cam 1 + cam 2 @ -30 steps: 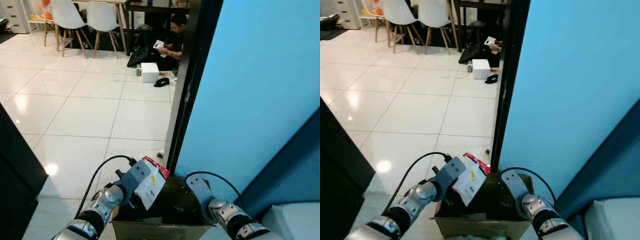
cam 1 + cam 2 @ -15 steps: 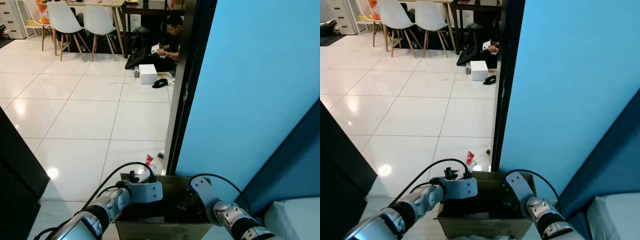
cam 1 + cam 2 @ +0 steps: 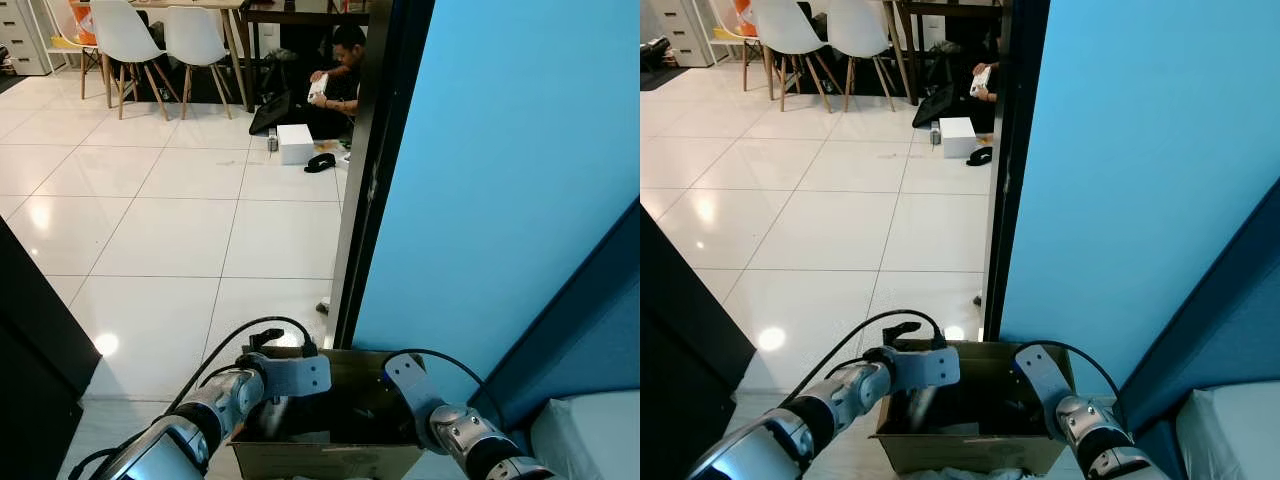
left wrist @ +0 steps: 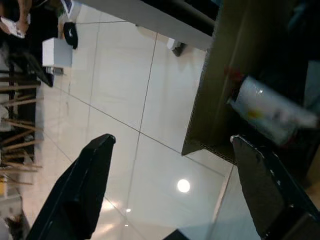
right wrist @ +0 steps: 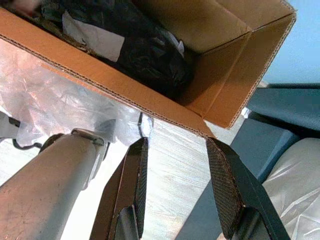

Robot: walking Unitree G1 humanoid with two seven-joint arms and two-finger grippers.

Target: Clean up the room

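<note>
Packet (image 4: 270, 112) lies in box (image 3: 975, 452), beside the wall (image 3: 1140, 180).

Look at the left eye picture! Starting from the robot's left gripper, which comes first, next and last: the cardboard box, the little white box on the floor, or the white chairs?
1. Cardboard box: right under the left gripper, which is open.
2. Small white box: far across the tiled floor, beside the sitting person.
3. White chairs: farthest, at the table in the back left.
</note>
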